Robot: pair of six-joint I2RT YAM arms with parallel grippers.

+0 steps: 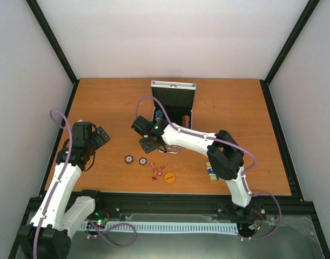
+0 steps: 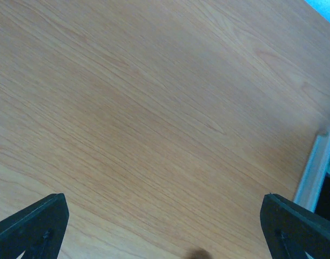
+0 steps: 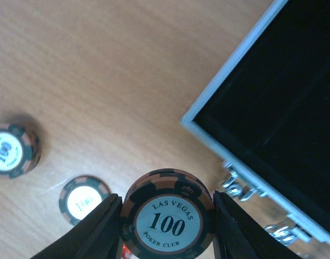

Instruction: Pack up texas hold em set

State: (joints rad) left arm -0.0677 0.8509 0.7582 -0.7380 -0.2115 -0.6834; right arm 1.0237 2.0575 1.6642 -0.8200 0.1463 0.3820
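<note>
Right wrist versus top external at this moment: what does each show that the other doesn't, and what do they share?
Only the right wrist: the chip clamped in the right gripper, reading LAS VEGAS 100 POKER CLUB. Only the top external: most of the red dice, the orange disc, card deck, the raised lid and the open left gripper. Both: two loose chips on the table, and the black-lined case.
</note>
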